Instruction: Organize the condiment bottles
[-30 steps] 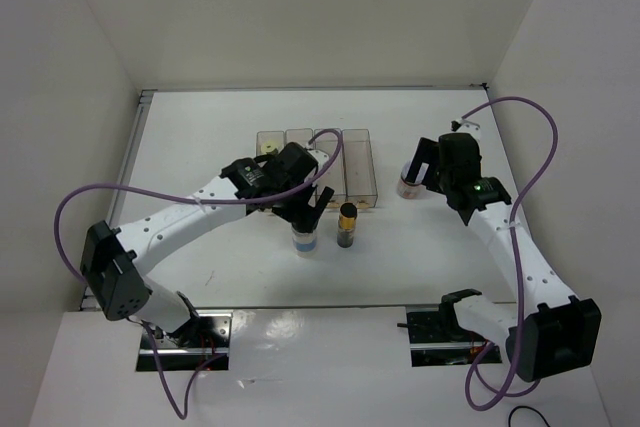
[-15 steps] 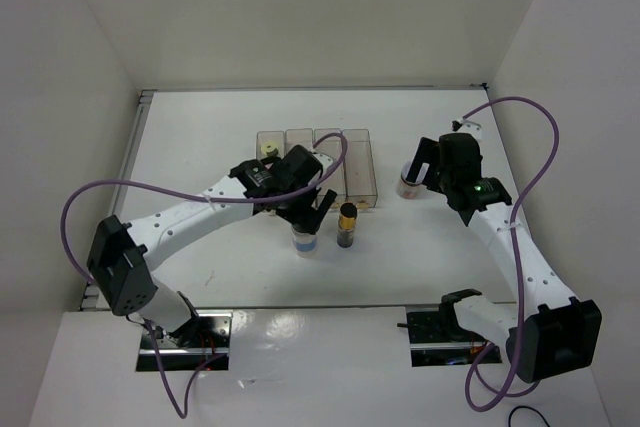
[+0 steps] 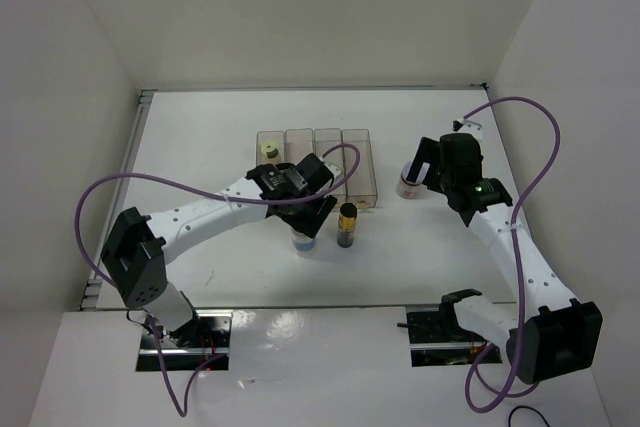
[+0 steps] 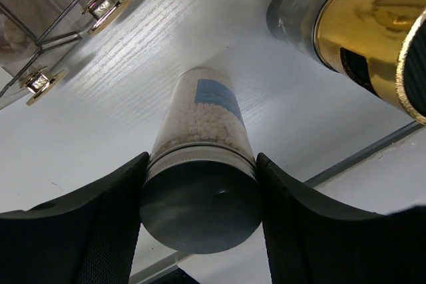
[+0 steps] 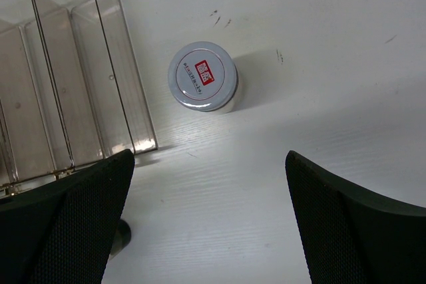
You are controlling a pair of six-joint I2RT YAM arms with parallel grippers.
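My left gripper (image 3: 306, 223) is shut on the cap of the wider clear bottle with a blue label (image 3: 305, 241), which stands on the table in front of the bins. In the left wrist view both fingers (image 4: 106, 224) press the sides of that bottle (image 4: 203, 114). The dark bottle with a gold cap (image 3: 347, 224) stands just to its right (image 4: 359, 31). A white bottle with a pale grey lid (image 3: 408, 186) stands right of the bins (image 5: 202, 76). My right gripper (image 3: 423, 169) hovers open beside it (image 5: 210, 224), holding nothing. A cream bottle with a yellow-green cap (image 3: 268, 149) sits in the leftmost bin.
Four clear rectangular bins (image 3: 358, 147) stand side by side at mid-table, their ends showing in both wrist views (image 5: 80, 64) (image 4: 40, 24). White walls enclose the table on three sides. Purple cables loop over each arm.
My left gripper dropped over the blue-label bottle and its jaws closed from wide open onto the cap. The left arm's elbow swung right. The right arm stayed still.
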